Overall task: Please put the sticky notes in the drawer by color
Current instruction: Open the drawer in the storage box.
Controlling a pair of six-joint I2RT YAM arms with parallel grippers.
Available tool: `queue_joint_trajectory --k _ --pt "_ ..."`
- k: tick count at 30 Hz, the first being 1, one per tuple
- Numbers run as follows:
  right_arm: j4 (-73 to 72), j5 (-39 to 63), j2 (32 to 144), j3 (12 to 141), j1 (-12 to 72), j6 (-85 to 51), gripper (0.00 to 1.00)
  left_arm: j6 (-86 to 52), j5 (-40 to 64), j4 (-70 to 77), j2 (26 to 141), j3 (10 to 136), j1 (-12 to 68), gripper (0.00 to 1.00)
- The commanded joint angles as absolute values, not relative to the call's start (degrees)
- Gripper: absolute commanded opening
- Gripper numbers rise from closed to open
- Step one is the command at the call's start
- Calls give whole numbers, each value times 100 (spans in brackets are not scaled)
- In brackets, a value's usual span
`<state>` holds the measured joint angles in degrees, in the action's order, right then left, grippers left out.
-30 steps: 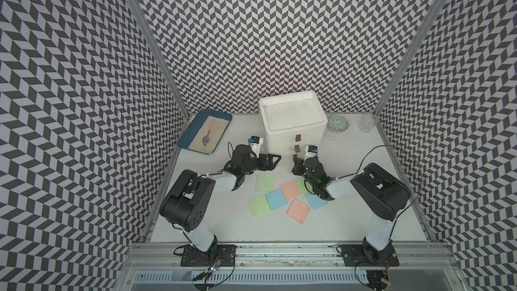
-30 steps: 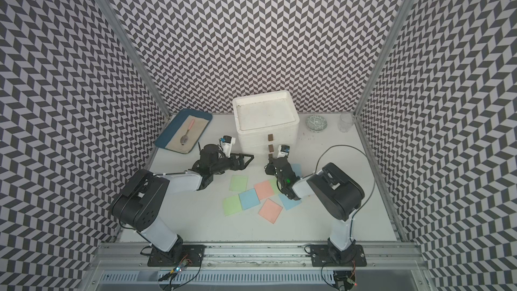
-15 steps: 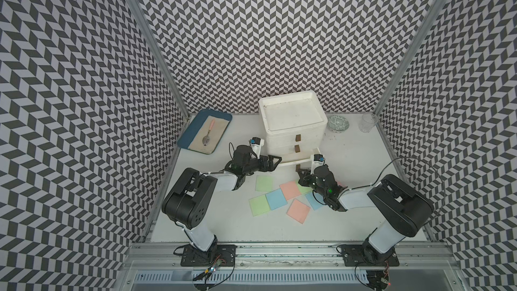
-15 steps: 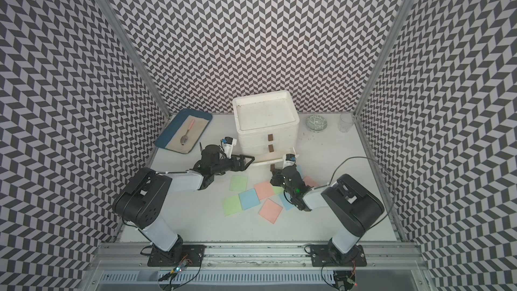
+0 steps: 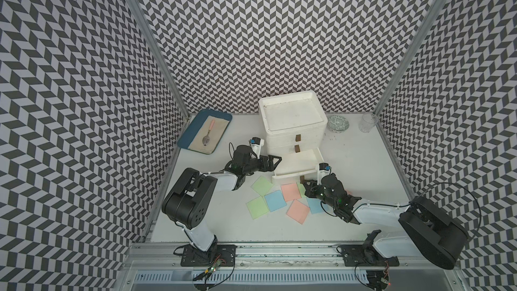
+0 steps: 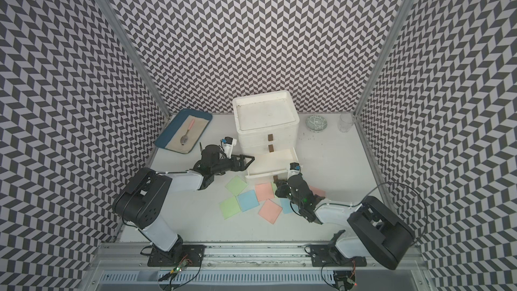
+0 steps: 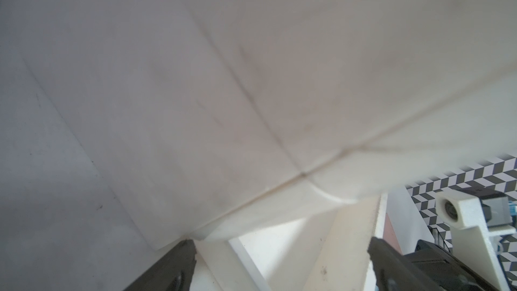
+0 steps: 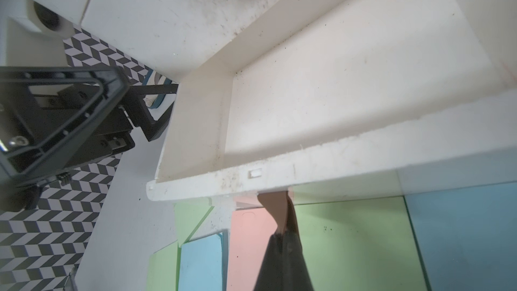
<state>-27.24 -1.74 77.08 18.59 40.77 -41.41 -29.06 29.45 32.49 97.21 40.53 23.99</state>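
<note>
At the desk's far left corner a blue tray [image 5: 184, 142] carries a spoon [image 5: 207, 135]. The left gripper [image 5: 275, 162] stands wide open and grips nothing. Its tips are at the left flank of the white drawer unit [image 5: 282, 141], apparently steadying it. The bottom drawer [image 5: 291, 177] is pulled out and empty. The sticky notes, green [image 5: 261, 185], blue [image 5: 275, 200] and pink [image 5: 298, 211], lie loose on the desk just in front of it, some overlapping; none is filed yet. The right gripper [image 5: 304, 185] is pinched fully closed on the drawer's brown pull tab [image 8: 275, 208]. The opening step looks done. Next, that gripper should release the tab and lift one note by its edge, which is awkward with thin paper lying flat. A patterned bowl [image 5: 338, 123] and a glass [image 5: 368, 121] sit at the far right corner.
</note>
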Motion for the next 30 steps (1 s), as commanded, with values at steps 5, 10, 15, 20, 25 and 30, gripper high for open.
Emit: queue_joint_trajectory --k 5,10,15,20,25,30 --pt "-2207 -106 7612 2030 4122 -4035 6 -2870 2910 3332 9569 4083 2434 100" --pt "-1054 -613 6986 2509 4087 -3930 37 -2778 2711 3306 9308 3973 2433 100" --pt "139 -620 6527 3023 3674 -3838 60 -2720 2531 3298 9007 3849 2431 99" --pt "1209 -621 6059 3101 3012 -4005 68 -2711 2455 3302 8842 3781 2434 99" --pt "2223 -943 5603 2823 2322 -4599 74 -2716 2433 3339 8761 3719 2437 100" --pt "3329 -1599 5610 3077 2215 -4912 88 -2732 2453 3350 8684 3691 2442 100"
